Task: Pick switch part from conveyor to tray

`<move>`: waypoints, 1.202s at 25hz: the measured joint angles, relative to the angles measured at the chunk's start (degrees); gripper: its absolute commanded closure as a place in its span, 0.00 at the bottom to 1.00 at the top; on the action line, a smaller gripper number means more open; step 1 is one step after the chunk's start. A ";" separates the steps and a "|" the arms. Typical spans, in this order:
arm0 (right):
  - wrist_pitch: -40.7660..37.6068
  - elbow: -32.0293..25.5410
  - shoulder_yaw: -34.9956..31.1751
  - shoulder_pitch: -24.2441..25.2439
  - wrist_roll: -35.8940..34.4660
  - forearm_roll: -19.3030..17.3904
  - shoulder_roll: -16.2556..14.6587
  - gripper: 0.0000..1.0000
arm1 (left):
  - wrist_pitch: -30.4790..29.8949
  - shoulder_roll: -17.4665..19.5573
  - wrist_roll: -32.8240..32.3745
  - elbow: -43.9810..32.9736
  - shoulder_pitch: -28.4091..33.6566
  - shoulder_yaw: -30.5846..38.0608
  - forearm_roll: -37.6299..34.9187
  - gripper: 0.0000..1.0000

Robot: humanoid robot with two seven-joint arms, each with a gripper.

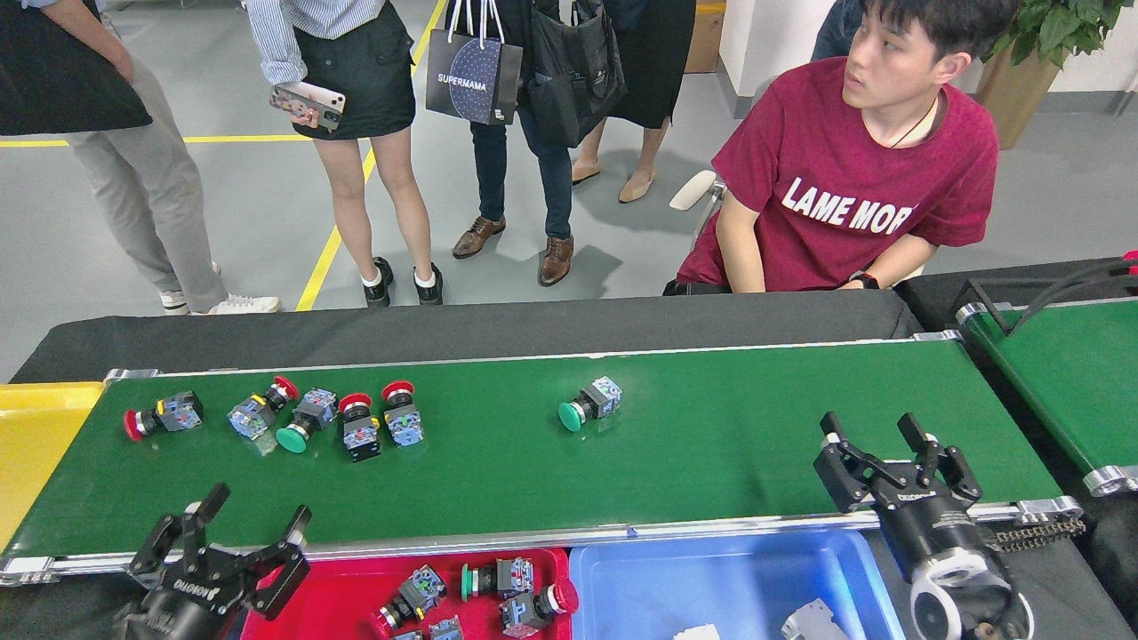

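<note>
Both end effectors spread, empty: left end effector (253, 516) over near rail, right end effector (876, 440) above conveyor (711, 462). Green-capped switch part (587, 404) lies alone mid-belt. Likely best: lead the drifting part, pinch across its body, then carry to red tray (338, 596).

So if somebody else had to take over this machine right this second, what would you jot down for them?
Left hand: open, holding nothing, at the near edge of the conveyor above the red tray.
Right hand: open, holding nothing, over the belt's right end.
On the belt: a lone green-capped switch part mid-belt, and five switch parts clustered at the left end.
Done: several switch parts already lie in the red tray. The blue tray holds pale pieces at its near edge.
Left: six parts to pick; none is gripped yet.
</note>
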 measured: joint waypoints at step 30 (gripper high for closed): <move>0.56 -6.48 3.11 11.34 -6.49 6.75 0.64 0.03 | 2.78 2.41 -2.33 27.57 -18.03 -0.53 -0.68 0.18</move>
